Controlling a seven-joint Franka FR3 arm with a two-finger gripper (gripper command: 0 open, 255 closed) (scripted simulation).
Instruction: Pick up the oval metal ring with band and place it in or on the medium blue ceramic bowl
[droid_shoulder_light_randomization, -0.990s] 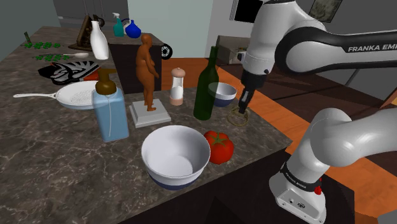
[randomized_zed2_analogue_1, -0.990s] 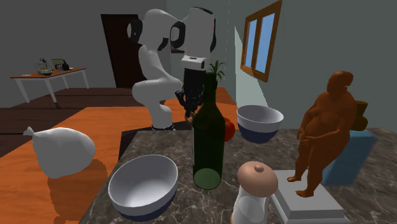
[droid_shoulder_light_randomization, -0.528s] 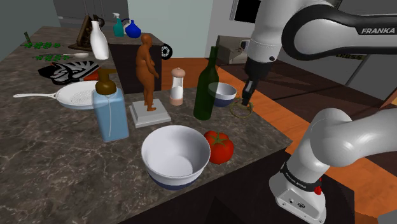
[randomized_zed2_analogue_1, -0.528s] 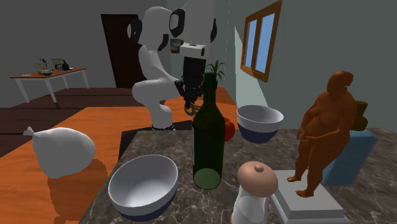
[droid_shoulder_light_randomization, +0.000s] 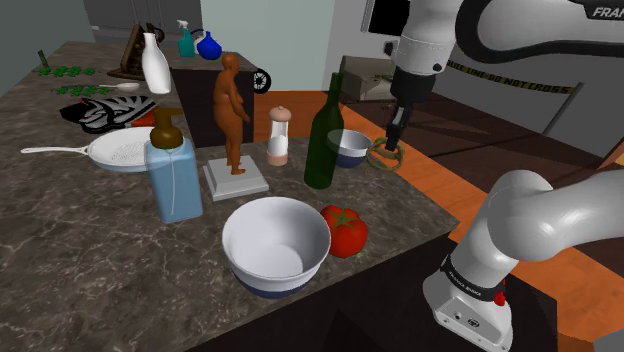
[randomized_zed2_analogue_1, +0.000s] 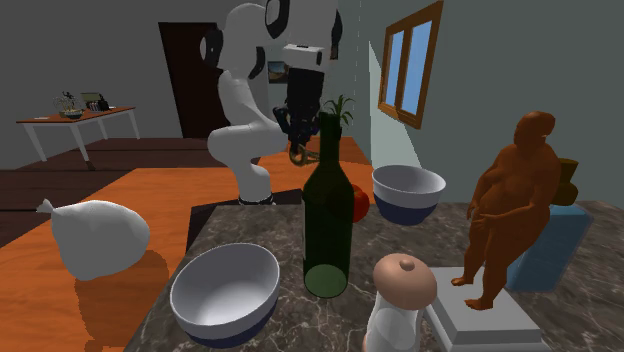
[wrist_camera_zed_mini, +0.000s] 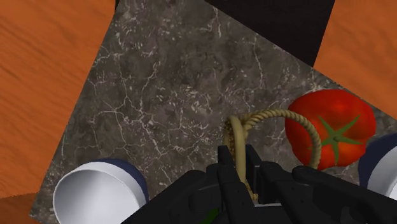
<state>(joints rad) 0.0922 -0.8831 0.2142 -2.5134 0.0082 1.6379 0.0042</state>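
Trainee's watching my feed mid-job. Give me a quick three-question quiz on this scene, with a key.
1. True or false: the gripper is shut on the ring.
2. What lies beside the larger bowl? A tomato; B pan; C spray bottle.
3. Fill in: the ring hangs ___ the counter.
Key: 1 true; 2 A; 3 above.

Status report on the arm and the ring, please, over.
Fingers shut on ring. Ring in the air above the counter, near smaller blue bowl. Green bottle stands beside that bowl.
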